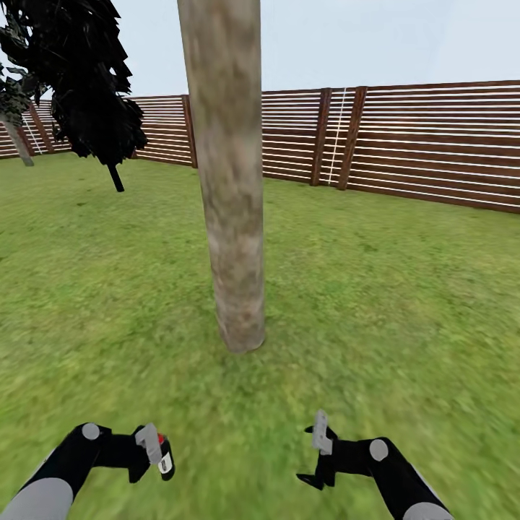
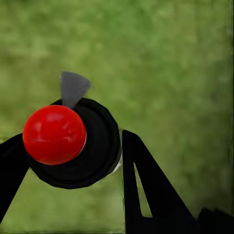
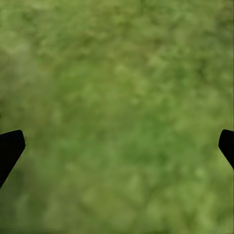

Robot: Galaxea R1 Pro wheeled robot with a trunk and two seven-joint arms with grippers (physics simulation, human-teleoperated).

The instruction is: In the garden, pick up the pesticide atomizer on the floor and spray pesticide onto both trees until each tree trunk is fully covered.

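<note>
Left hand point(image 2: 73, 161) pinches the black, red-capped pesticide atomizer point(image 2: 73, 144); no label is legible. Right hand point(image 3: 117, 146) is spread above green lawn point(image 1: 404, 303), short of the pale mottled tree trunk point(image 1: 231, 202).

Wooden slat fence point(image 1: 404, 144), brown, horizontal boards, dark posts. Black cone-shaped cypress point(image 1: 90, 79) standing in front of the fence's left stretch. Pale sky point(image 1: 375, 43) above the fence; possibly overcast.

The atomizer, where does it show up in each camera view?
Head view: atomizer low on the left, in the left tool.
Left wrist view: red cap and black body left of center, between the fingers.
Right wrist view: not in it.
Shared landmark: the lawn.
</note>
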